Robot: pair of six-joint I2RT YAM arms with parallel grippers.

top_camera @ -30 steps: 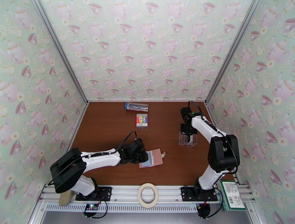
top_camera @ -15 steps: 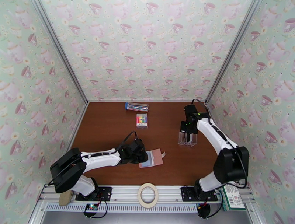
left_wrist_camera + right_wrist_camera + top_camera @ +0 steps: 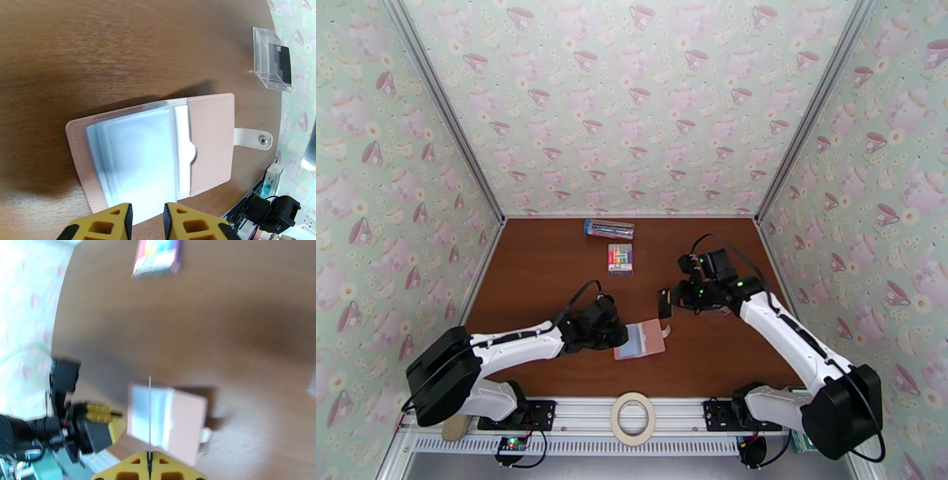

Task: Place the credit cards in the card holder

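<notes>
- Over the brown table (image 3: 553, 268), the right gripper (image 3: 673, 300) pinches a dark credit card (image 3: 664, 303) held on edge, just behind the card holder (image 3: 644, 340)
- The pink holder lies open and flat, clear sleeves up
- The left gripper (image 3: 145, 221) sits at its sleeve edge, fingers narrowly apart; whether they grip is unclear
- A second card (image 3: 281, 59) stands in a clear stand (image 3: 262, 55), well apart

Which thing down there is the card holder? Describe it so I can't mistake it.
On the brown table, look toward the near edge, just ahead of the left gripper. The card holder lies open and flat there. It is a dusty-pink wallet with a snap tab and pale clear pockets, unlike the rainbow marker pack and blue-ended pen box farther back.
</notes>
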